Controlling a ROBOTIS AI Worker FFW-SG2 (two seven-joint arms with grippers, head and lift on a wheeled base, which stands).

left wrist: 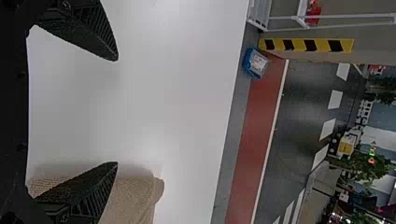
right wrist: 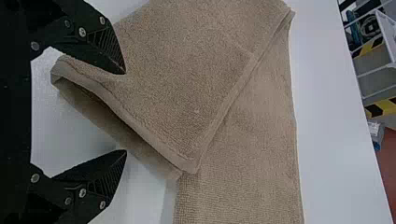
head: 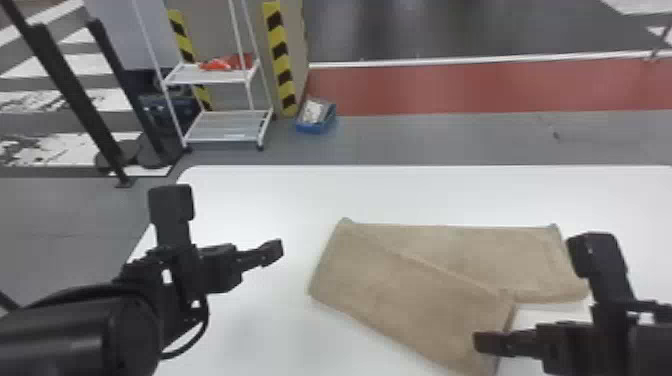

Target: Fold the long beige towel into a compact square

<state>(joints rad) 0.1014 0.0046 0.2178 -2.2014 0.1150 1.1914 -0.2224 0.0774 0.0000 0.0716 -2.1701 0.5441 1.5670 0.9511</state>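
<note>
From farther back, the head view faces forward and down over the left tool (head: 225, 225) and right tool (head: 540, 295); each wrist view looks out close behind its tool, all sharing the bench (head: 260, 195).

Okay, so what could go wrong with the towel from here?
The fold may end up crooked: the towel's top flap lies slantwise over the part beneath.

The right gripper's jaws are open near an edge where the layers gape, so closing might catch just one layer.

The left gripper holds nothing, so if the right one pulls alone, the whole towel could slide or twist on the table.
</note>
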